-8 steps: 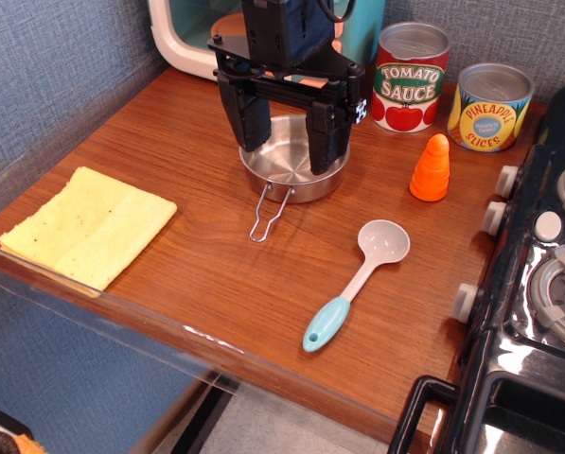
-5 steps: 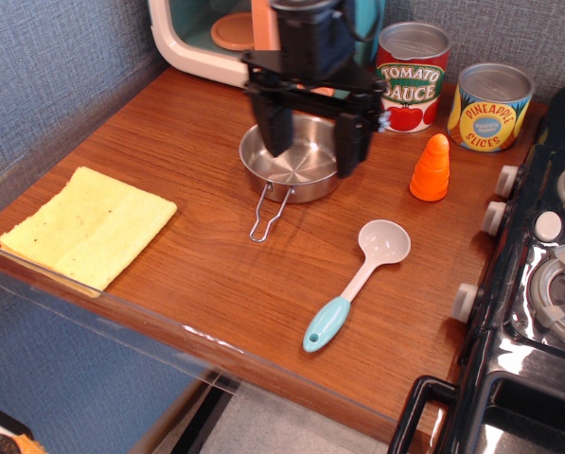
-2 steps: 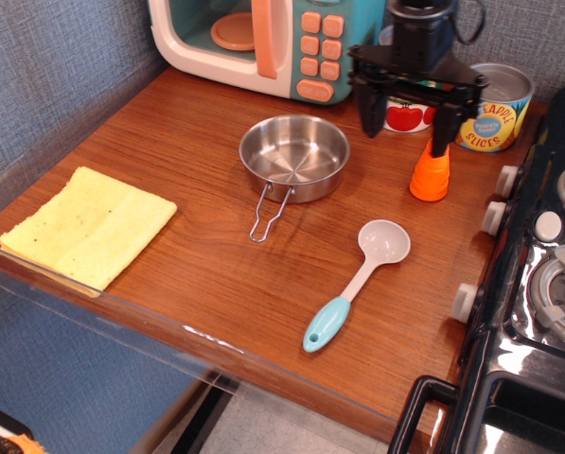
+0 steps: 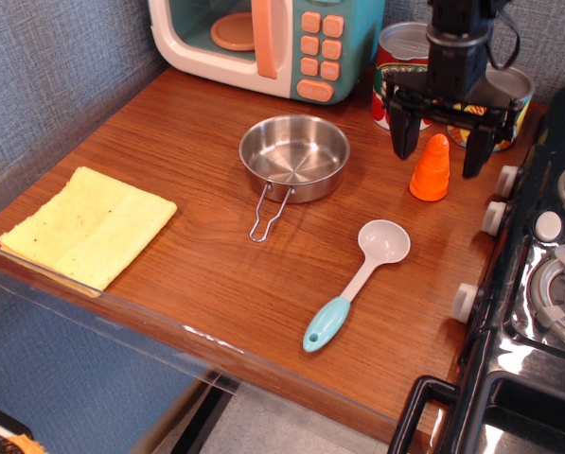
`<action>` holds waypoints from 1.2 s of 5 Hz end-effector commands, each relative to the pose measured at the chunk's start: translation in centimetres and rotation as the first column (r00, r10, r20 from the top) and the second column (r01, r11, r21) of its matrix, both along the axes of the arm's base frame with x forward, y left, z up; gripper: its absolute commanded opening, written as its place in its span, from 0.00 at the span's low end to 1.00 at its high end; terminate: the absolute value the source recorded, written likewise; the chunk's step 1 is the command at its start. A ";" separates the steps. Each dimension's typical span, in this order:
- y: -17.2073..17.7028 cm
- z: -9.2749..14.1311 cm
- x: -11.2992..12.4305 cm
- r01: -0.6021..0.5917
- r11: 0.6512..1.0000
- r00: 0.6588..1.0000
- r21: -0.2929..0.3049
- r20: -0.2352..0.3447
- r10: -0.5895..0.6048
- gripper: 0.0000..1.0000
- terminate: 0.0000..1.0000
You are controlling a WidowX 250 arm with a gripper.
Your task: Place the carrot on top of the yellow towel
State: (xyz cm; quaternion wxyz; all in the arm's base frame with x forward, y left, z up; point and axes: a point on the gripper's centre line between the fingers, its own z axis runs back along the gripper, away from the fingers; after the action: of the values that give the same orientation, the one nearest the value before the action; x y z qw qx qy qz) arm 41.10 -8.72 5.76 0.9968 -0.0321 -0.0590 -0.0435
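Note:
The carrot [image 4: 432, 170] is a small orange ridged cone standing upright at the right of the wooden table, in front of the cans. My gripper [image 4: 440, 156] is open, with one black finger on each side of the carrot, not touching it. The yellow towel [image 4: 88, 225] lies flat at the far left near the table's front edge, with nothing on it.
A steel pan [image 4: 294, 157] with a wire handle sits mid-table. A spoon [image 4: 358, 282] with a teal handle lies in front of the carrot. A tomato sauce can [image 4: 401, 66] and a pineapple can [image 4: 505, 102] stand behind. A toy microwave [image 4: 263, 43] is at the back, a black stove [image 4: 542, 284] at right.
My gripper has moved right from over the steel pan, past the tomato can, and come down so its open fingers straddle the carrot. Nothing else moved.

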 end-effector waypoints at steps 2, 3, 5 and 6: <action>1.0 0.0 2.4 -0.045 0.998 0.998 0.045 0.036 0.044 1.00 0.00; 0.8 -0.4 2.4 -0.045 0.998 0.999 0.045 0.025 0.044 1.00 0.00; 0.7 0.3 2.1 -0.031 0.999 0.999 0.029 0.033 0.030 0.00 0.00; 0.9 1.8 2.1 -0.033 0.999 0.998 -0.002 0.056 0.033 0.00 0.00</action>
State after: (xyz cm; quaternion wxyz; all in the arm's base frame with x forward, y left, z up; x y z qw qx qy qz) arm 42.47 -8.32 3.67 0.9982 -0.0299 -0.0431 -0.0299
